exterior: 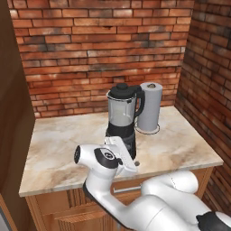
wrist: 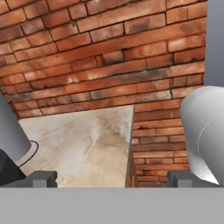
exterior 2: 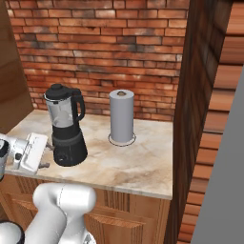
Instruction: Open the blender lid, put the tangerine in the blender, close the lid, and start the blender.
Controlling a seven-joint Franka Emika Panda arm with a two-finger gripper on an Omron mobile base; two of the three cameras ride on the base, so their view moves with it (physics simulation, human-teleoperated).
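Blender point(exterior: 122, 119) with blender lid point(exterior: 121, 91) on, no readable writing; gripper point(wrist: 111, 178) fingers apart, empty.

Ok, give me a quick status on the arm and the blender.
Gripper low at counter front edge, fingers apart, empty. Blender upright, blender lid on. Paper towel roll stands right beside the jar.

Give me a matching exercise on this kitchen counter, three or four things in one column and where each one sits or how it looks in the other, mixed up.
Things:
1. round black blender lid
2. tall white-grey paper towel roll
3. rounded black blender base
4. robot's white hand

Descriptions:
A. on the marble counter, under the jar
B. upright beside the blender
C. near the counter's front edge
D. closed on the clear glass jar

Pairs: 1-D, 2-B, 3-A, 4-C
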